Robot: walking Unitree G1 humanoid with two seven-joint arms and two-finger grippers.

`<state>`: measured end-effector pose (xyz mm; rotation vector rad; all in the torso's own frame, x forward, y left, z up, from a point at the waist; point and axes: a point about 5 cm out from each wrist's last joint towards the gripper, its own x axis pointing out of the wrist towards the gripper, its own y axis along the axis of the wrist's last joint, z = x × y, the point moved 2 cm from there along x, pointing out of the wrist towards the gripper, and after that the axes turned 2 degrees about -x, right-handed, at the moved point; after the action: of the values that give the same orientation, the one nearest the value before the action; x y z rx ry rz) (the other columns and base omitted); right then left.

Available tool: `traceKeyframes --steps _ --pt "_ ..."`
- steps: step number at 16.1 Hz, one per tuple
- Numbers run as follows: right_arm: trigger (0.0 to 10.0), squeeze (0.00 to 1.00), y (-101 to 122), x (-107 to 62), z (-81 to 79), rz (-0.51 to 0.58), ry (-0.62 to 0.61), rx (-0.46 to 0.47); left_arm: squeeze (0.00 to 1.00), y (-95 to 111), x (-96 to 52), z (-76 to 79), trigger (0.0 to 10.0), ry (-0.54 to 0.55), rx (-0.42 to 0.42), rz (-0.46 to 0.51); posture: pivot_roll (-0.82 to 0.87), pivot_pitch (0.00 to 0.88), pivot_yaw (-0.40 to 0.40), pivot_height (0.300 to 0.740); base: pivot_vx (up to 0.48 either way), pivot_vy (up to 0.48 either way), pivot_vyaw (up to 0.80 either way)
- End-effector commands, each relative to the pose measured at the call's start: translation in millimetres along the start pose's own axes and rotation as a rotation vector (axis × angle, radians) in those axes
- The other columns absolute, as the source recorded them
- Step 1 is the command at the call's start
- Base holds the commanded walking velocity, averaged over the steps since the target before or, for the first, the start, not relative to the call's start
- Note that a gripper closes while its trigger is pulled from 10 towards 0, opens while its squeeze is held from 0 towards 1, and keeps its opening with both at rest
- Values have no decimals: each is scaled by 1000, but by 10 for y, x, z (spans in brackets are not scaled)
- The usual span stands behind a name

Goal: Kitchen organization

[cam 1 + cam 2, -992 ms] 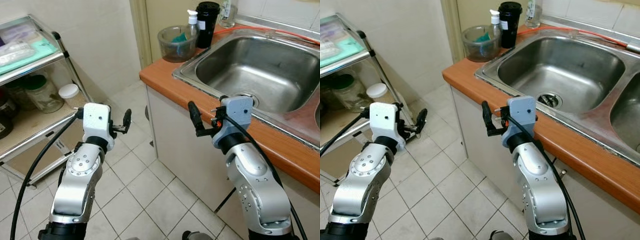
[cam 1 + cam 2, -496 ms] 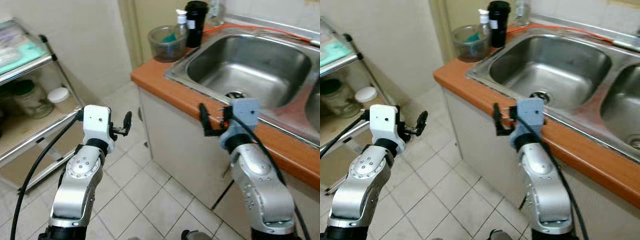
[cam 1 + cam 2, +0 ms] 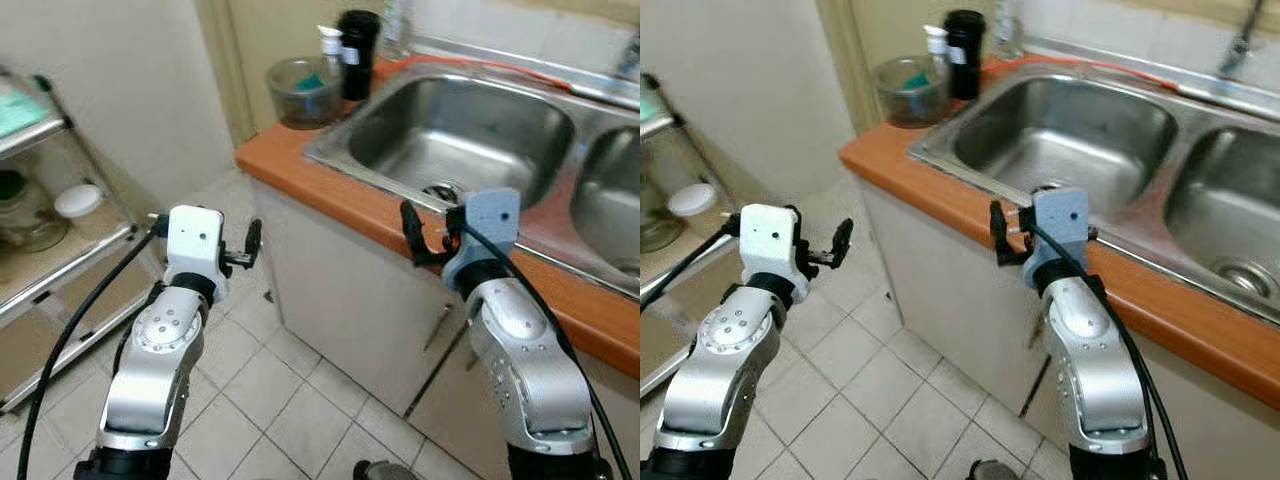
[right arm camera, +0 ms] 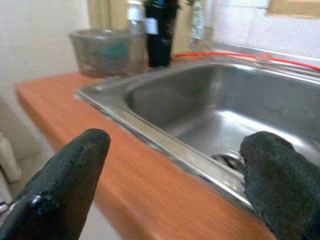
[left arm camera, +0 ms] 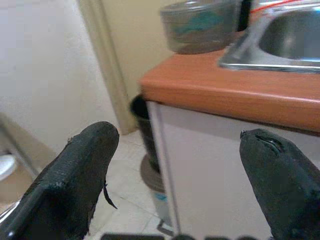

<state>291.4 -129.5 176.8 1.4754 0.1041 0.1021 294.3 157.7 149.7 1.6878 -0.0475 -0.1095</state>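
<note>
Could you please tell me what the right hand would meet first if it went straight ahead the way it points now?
Probably the bottles or wall behind the stainless steel sink: the right hand looks across the orange wooden counter edge toward them. The hand seems raised above the counter, though depth is unclear.

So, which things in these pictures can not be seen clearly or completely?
- Bowl contents: a teal thing inside, blurred behind the tinted wall in the eye views.
- Black bottle label: too small to read.
- Faucet: cut off by the right eye view's top edge.
- Shelf rack: cut off by the left edge.
</note>
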Motion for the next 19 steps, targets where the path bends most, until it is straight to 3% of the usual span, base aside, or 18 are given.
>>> traceKeyframes --steps 1,9,12,14,18,19 --pt "10000 1000 -2 27 -29 -4 19 10 0 -30 -17 -58 10000 24 5 -15 -84 0 61 740 0 0 0" --pt "10000 1000 -156 -59 57 -78 -10 -12 0 -52 -40 -14 10000 63 -25 28 -84 0 53 740 0 0 -800" --pt "10000 1000 -182 -56 146 -105 -55 -21 0 -74 -46 -98 10000 122 -40 11 -84 0 47 740 0 0 -800" --pt "10000 1000 -195 -59 133 -128 -52 -19 0 -61 -51 -82 10000 101 -28 23 -83 0 45 740 0 0 -800" --pt "10000 1000 -107 -69 78 -72 9 -95 0 -82 -68 -75 10000 108 -33 20 -92 0 43 740 0 0 -800" --pt "10000 1000 -63 -88 27 -65 41 -70 0 -72 -54 -73 10000 124 -91 22 -101 0 44 740 0 0 -800"
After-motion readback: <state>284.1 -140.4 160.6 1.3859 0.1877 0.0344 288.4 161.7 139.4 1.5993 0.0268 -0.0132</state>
